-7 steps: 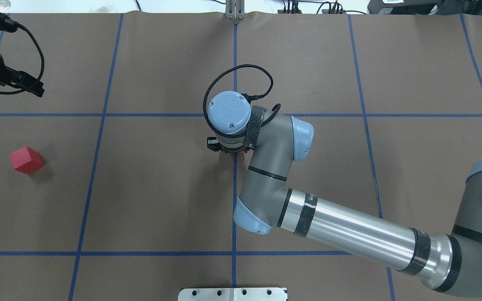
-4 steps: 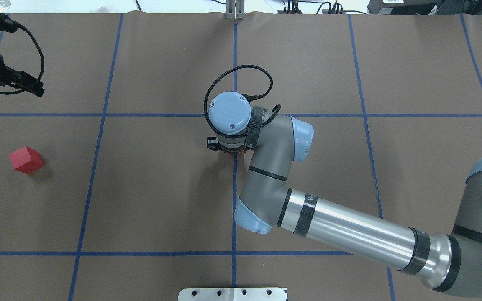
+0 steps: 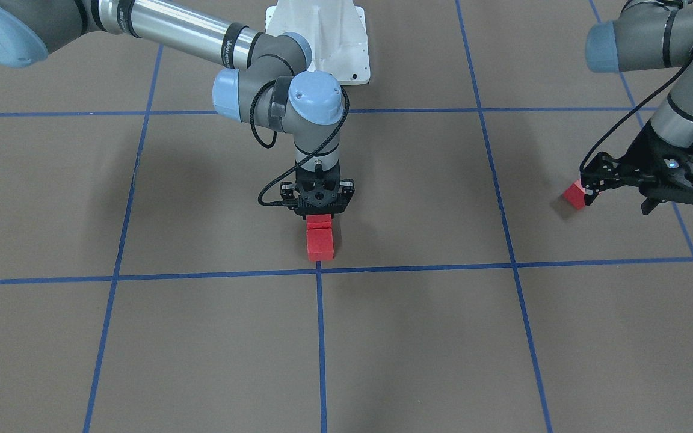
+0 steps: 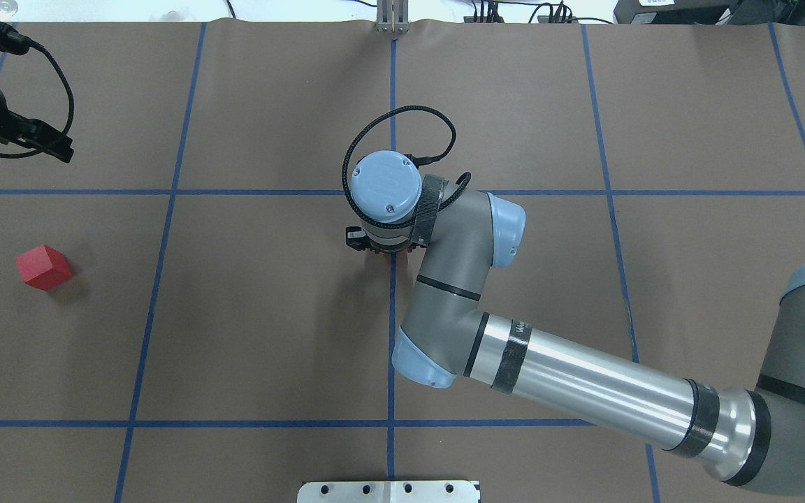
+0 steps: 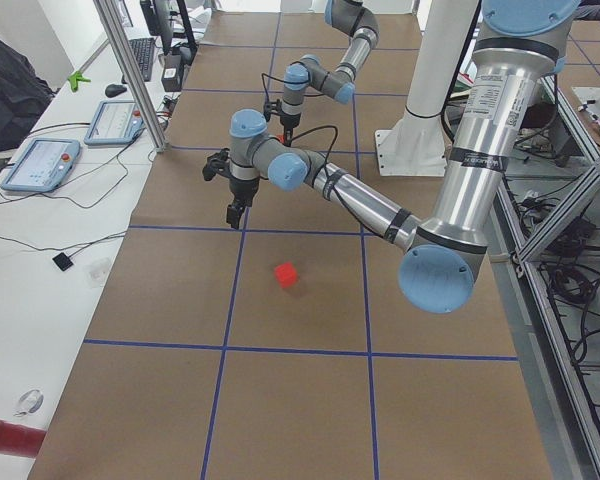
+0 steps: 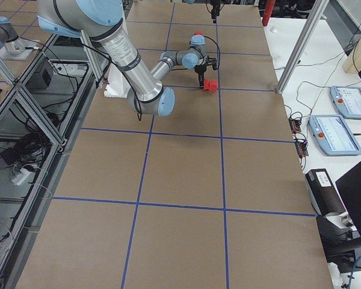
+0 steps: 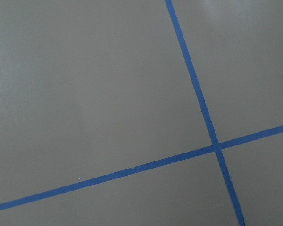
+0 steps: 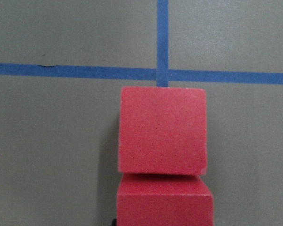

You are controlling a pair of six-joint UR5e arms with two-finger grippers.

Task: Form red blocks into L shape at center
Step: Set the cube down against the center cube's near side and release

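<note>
You have the right gripper point(image 3: 320, 211) pointing straight down, low over the second red block point(image 3: 319, 222). Its fingers are in close at the block's two sides, but you cannot tell whether it grips the block. The first red block point(image 3: 320, 244) sits on the brown floor point(image 3: 202, 337) just in front, on the operators' side. The two lie end to end, look in contact, and line up along the blue tape line point(image 3: 320, 349) that runs toward the robot base. In the right wrist view you see the first red block point(image 8: 162, 131) whole and the second red block point(image 8: 164, 202) cut by the bottom edge. The center point(image 3: 319, 270) lies just past the first block's outer edge, near but uncovered. The third red block point(image 4: 42, 267) lies alone, well apart on the robot's left, turned at an angle to the tape. The left gripper point(image 3: 650, 186) hovers above the floor, fingers spread wide, holding nothing. The overhead view shows it apart from that block. The left wrist view gives you only floor and a tape crossing point(image 7: 216, 145).
</note>
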